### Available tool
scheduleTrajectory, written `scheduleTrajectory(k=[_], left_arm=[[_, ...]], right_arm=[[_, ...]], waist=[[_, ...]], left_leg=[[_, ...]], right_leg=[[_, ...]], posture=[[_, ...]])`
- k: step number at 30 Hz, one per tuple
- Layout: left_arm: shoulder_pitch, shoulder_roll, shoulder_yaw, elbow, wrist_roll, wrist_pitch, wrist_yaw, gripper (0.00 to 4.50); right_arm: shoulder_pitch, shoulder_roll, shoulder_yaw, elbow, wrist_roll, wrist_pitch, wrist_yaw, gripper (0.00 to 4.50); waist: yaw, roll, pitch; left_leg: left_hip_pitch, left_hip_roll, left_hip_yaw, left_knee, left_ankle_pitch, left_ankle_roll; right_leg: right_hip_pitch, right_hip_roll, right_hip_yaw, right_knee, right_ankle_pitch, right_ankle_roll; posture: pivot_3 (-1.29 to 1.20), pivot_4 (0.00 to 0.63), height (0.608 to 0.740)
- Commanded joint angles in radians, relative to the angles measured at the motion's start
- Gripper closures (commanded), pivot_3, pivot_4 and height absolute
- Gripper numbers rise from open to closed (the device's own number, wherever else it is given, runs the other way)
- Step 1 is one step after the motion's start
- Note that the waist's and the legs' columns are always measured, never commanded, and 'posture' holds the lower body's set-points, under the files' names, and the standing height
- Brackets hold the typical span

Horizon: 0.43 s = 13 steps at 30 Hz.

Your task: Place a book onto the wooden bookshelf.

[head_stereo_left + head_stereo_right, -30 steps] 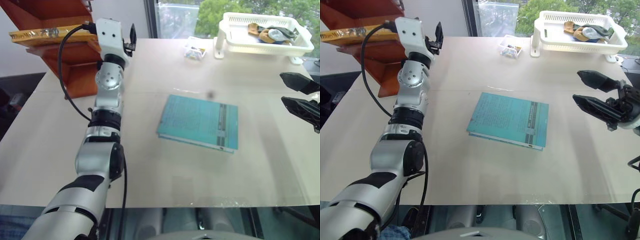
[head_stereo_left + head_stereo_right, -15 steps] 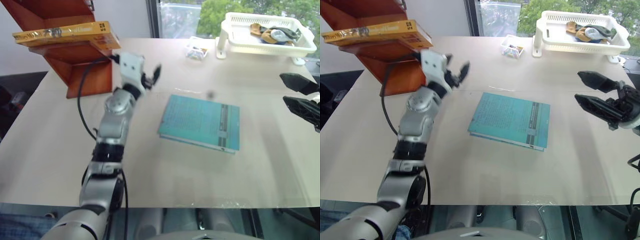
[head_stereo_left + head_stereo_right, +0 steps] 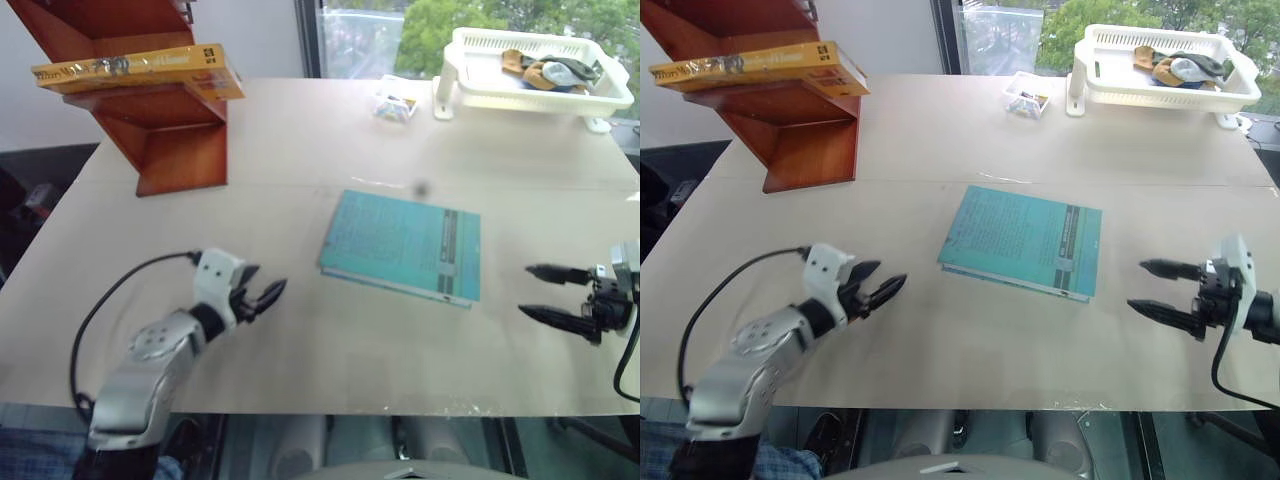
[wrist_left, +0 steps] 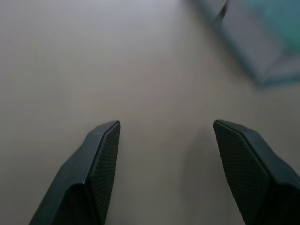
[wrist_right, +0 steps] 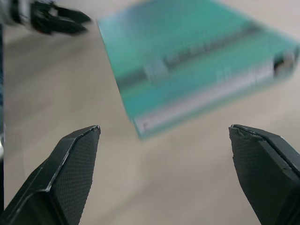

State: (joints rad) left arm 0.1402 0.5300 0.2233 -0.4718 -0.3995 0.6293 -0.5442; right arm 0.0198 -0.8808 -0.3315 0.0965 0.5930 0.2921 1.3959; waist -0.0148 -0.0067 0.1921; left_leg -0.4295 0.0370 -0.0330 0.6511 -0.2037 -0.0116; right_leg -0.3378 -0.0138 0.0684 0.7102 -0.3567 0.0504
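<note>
the wide pale beige table (image 3: 330, 340) carries everything here, and at its far left corner stands the reddish-brown polished wooden bookshelf (image 3: 170, 140) with slanted side panels. the thick orange-yellow glossy paperback book (image 3: 140, 70) lies flat on one of its tiers, spine facing out, its near end jutting a little past the tier's front edge, so the placing looks done and the step in hand reads as drawing clear. to do that well, both arms should stay low and well away from the shelf, since a brush against the overhanging end could tip the book off. a thin teal book (image 3: 403, 244) lies flat mid-table, between the two arms, and should be left alone. a white plastic slatted basket (image 3: 530, 72) holding small items sits at the far right edge, and a small clear packet (image 3: 392, 104) lies just left of it. the left gripper (image 3: 262, 296) hovers near the table's near-left edge, fingers spread and empty; the right gripper (image 3: 1152, 290) sits at the near right, fingers wide apart, nothing between them. bare tabletop surrounds both, with the front edge close.
</note>
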Motion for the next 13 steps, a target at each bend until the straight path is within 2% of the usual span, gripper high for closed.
scheduleTrajectory(k=[1, 5, 13], left_arm=[[0.106, 0.036, 0.125, -0.126, -0.083, 0.013, -0.047, 1.16], [0.169, 0.076, 0.197, -0.153, -0.126, 0.017, -0.083, 1.16], [0.200, 0.130, 0.224, -0.133, -0.129, -0.014, -0.138, 1.16]], right_arm=[[0.050, -0.048, -0.094, 0.023, -0.009, -0.054, 0.026, 0.00], [0.067, -0.060, -0.110, 0.045, -0.020, -0.074, 0.028, 0.00], [0.046, -0.054, -0.099, 0.027, -0.015, -0.058, 0.007, 0.00]], waist=[[-0.001, 0.000, 0.000], [-0.002, 0.000, 0.000], [-0.002, 0.000, 0.000]], left_leg=[[0.001, 0.000, 0.000, 0.000, 0.000, 0.000], [0.003, 0.000, 0.001, 0.000, 0.000, 0.000], [0.004, 0.000, 0.003, 0.000, 0.000, 0.000]], right_leg=[[0.000, 0.000, 0.000, 0.000, 0.000, 0.000], [0.002, 0.000, 0.001, -0.002, 0.000, 0.000], [0.003, 0.000, 0.003, -0.002, 0.000, 0.000]], posture=[[0.00, 0.150, 0.740], [0.00, 0.150, 0.740], [0.00, 0.150, 0.740]])
